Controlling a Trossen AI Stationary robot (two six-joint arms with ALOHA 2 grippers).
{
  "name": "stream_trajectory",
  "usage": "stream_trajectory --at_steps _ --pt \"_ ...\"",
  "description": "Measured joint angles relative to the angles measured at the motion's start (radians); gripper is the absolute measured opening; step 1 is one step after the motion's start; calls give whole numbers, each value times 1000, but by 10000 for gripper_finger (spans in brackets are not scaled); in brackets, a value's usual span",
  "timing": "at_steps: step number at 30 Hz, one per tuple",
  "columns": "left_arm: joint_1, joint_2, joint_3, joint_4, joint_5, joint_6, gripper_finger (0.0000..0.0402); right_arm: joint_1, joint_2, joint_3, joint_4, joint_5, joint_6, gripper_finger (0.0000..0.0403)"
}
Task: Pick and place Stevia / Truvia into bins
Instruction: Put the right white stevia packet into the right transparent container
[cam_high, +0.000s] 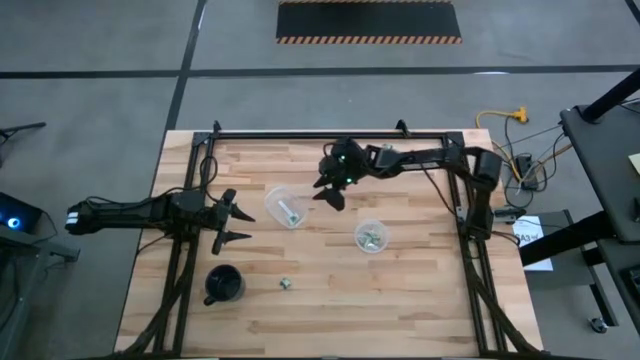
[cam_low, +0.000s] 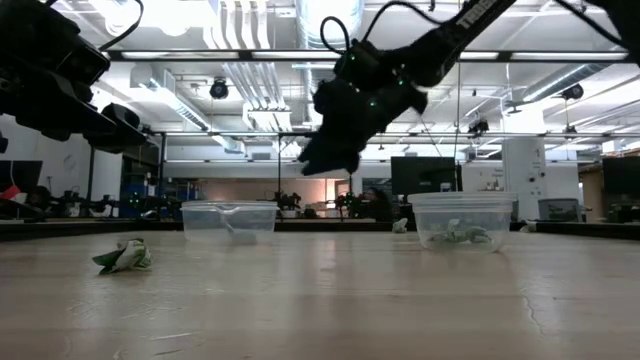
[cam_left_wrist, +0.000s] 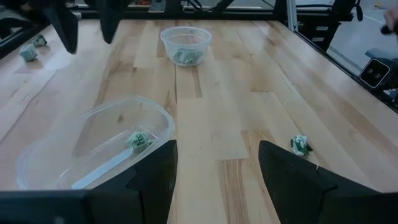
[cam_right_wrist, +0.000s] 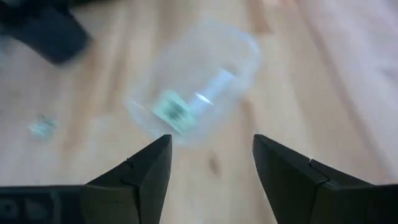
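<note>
A: Where are the packets now?

B: One packet (cam_high: 285, 284) lies loose on the desk (cam_high: 420, 300) near the front edge, beside the black cup (cam_high: 224, 285). One more is in the left bin (cam_high: 285, 208), and some are in the right bin (cam_high: 371, 236).

A: And the end effectors?

B: The right end effector (cam_high: 331, 194) hangs spread and empty near the left bin. The left end effector (cam_high: 232, 222), also spread, waits near the left edge.

A: How to do the pick well?

B: I think come down straight over the loose packet, with fingers on both sides, and avoid the cup.

Wooden table (cam_high: 400, 300): two bins (cam_high: 286, 207), black cup (cam_high: 224, 284), packet (cam_high: 285, 284).
</note>
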Motion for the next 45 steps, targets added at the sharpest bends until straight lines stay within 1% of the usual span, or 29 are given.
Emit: stream_trajectory --at_steps 8,11,14,17,22,26,29,32,34,41,43,45 --pt "0 -1 0 1 0 0 209 -15 -185 0 -450 383 -167 210" --pt "0 0 0 1 0 0 209 -42 -255 0 -586 472 -160 210" --pt "0 0 0 -1 0 0 209 -95 -309 0 -693 482 -158 210" --pt "0 -1 0 -1 0 0 209 -152 -346 0 -756 485 -157 210" --pt "0 0 0 0 0 0 209 -254 -364 0 -825 493 -157 210" --pt "0 0 0 -1 0 0 209 -327 -357 0 -890 554 -119 210" --pt "0 0 0 0 0 0 209 -378 -343 0 -926 645 -31 210" --pt "0 0 0 0 0 0 209 -422 -340 0 -951 706 66 210" --pt "0 0 0 0 0 0 209 -441 -340 0 -958 714 116 210" --pt "0 0 0 0 0 0 209 -454 -340 0 -999 713 134 209" --pt "0 0 0 0 0 0 209 -453 -340 0 -1024 719 203 206" --pt "0 0 0 0 0 0 209 -453 -340 0 -1052 760 326 203"
